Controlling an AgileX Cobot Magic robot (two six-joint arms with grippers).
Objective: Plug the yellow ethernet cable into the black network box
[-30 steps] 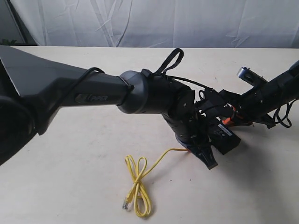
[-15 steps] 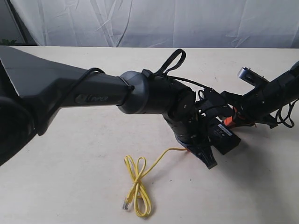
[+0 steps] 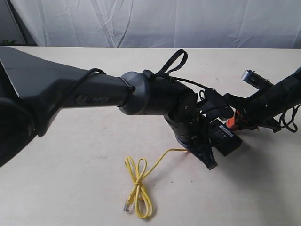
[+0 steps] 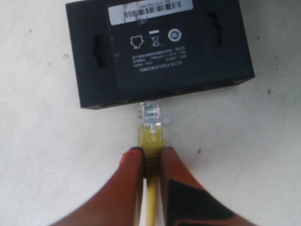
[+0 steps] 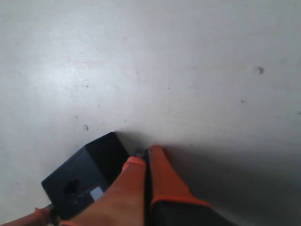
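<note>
Your left gripper (image 4: pixel 151 159) pinches the yellow ethernet cable (image 4: pixel 151 135) just behind its clear plug, whose tip meets the port side of the black network box (image 4: pixel 89 56). Your right gripper (image 5: pixel 144 159), fingers pressed together, sits just beside the box; push crooked and it may slide away.

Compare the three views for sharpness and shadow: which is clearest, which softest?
Left wrist view: clearest, icons on the black network box legible, the left gripper blurred close up. Right wrist view: softest, dark shadow beside the right gripper. Exterior view: evenly lit.
</note>
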